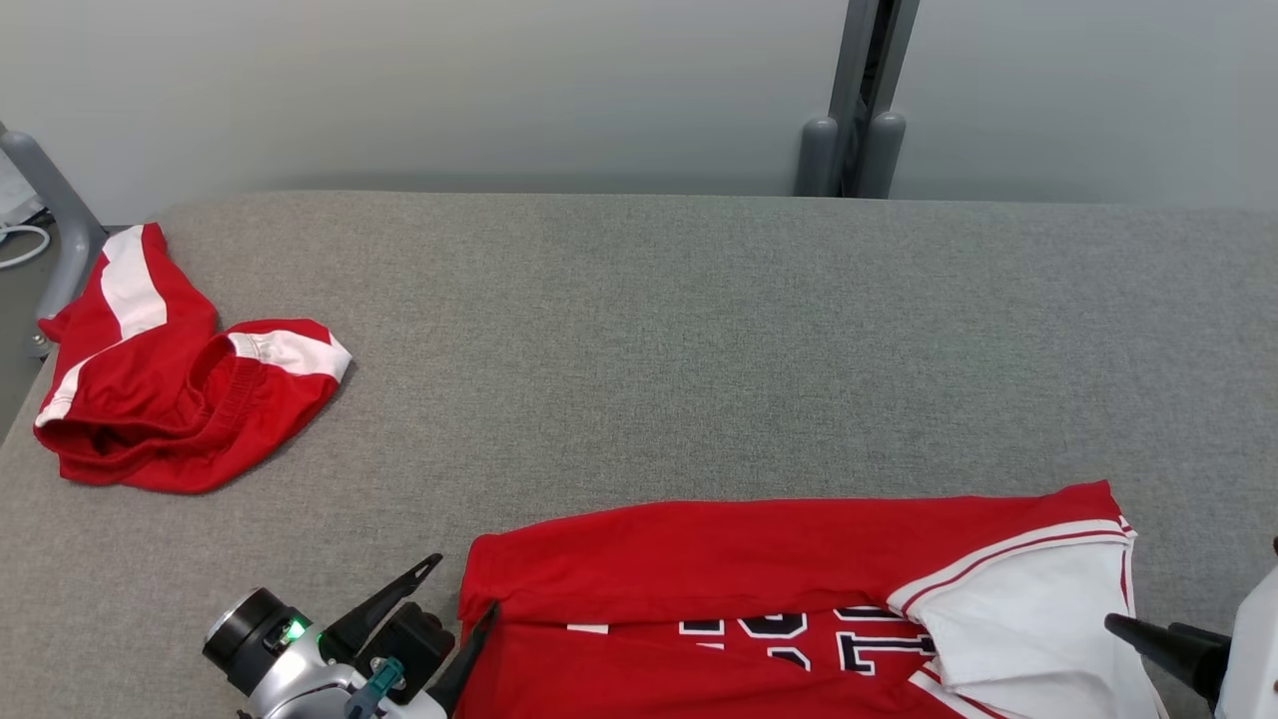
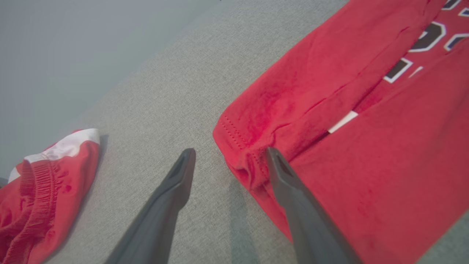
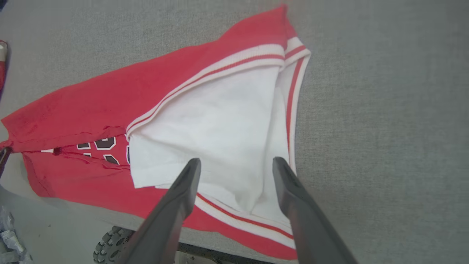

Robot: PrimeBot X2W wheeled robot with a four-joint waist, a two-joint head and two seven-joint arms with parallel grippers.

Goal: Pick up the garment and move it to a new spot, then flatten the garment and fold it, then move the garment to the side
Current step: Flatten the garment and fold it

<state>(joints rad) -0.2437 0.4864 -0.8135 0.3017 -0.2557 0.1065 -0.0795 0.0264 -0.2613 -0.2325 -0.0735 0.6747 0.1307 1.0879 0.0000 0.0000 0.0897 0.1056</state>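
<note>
The red jersey (image 1: 749, 559), with white sleeves and dark numbers, lies along the table's near edge with its long sides folded inward. My left gripper (image 1: 461, 589) is open at the jersey's left end. In the left wrist view this gripper (image 2: 231, 151) straddles the hem corner of the jersey (image 2: 366, 146), one finger resting against the fold. My right gripper (image 1: 1138, 629) sits at the jersey's right end. The right wrist view shows it (image 3: 236, 160) open just above the white sleeve (image 3: 220, 117), holding nothing.
Crumpled red shorts (image 1: 170, 379) with white stripes lie at the table's far left, also seen in the left wrist view (image 2: 44, 183). The grey fabric table (image 1: 699, 330) stretches back to a wall with a grey post (image 1: 859, 100). A wheel (image 3: 110, 245) shows below the near edge.
</note>
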